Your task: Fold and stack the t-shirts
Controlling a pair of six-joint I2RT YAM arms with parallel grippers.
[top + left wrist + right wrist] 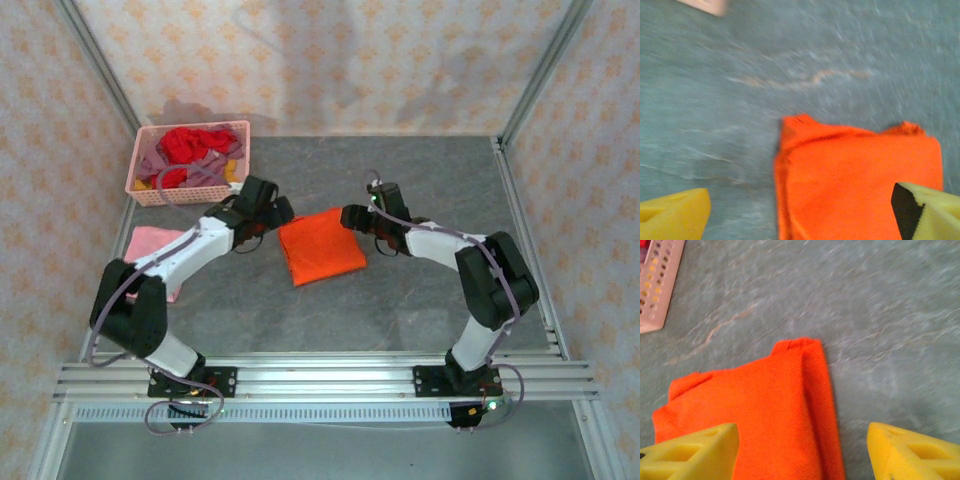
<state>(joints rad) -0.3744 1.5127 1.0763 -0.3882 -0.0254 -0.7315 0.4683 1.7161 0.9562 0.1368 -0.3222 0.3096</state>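
Observation:
A bright orange t-shirt [320,247] lies folded into a rough square in the middle of the grey table. My left gripper [272,224] hovers at its left edge, my right gripper [352,218] at its upper right corner. In the left wrist view the orange t-shirt [860,180] lies between the wide-apart jaws of the left gripper [800,220], held by neither. In the right wrist view the right gripper [802,455] stands open over the orange t-shirt [755,410], its folded edge between the yellow fingers [690,452]. A light pink t-shirt [150,245] lies folded at the left, partly under my left arm.
A pink lattice basket [140,185] stands at the back left, holding crumpled red [195,145], mauve and yellow shirts; its corner [657,285] appears in the right wrist view. Metal frame posts and patterned walls bound the table. Bare grey table [430,165] lies at the back right.

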